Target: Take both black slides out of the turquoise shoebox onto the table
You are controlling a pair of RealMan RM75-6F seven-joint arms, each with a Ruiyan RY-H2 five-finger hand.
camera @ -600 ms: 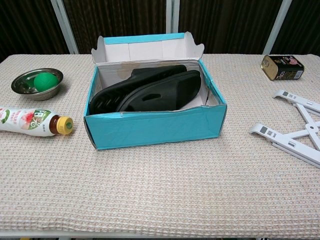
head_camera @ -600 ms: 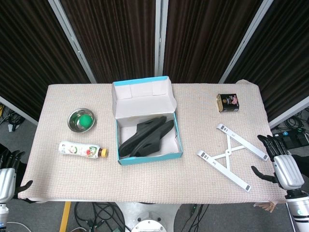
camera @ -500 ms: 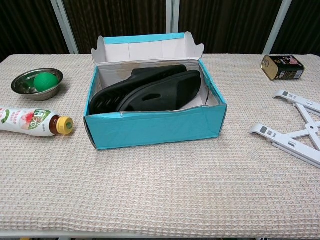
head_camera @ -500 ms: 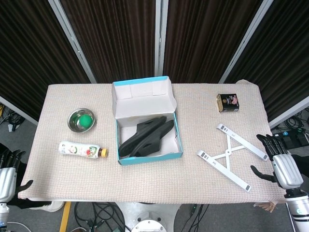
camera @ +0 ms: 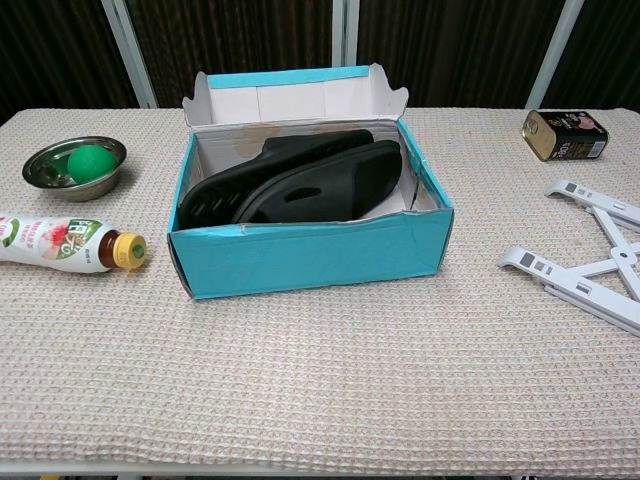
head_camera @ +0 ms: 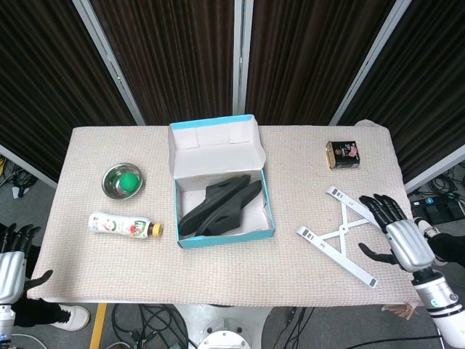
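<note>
Both black slides (camera: 295, 180) inside turquoise shoebox (camera: 310, 255), side by side, overlapping, toes pointing opposite ways — lid flap standing up at back. Shoebox mid-desk (head_camera: 218, 273). Right hand (head_camera: 398, 234) over desk's right edge, fingers spread, holding nothing, above end of white folding stand (head_camera: 347, 233). Left hand (head_camera: 10, 265) off desk's left front corner, low, fingers apart, empty. Steel bowl (head_camera: 121, 180) with green ball (head_camera: 129, 179) left of box; bottle (head_camera: 122, 225) lying near it, yellow cap toward box. Dark tin (head_camera: 344, 154) at far right.
</note>
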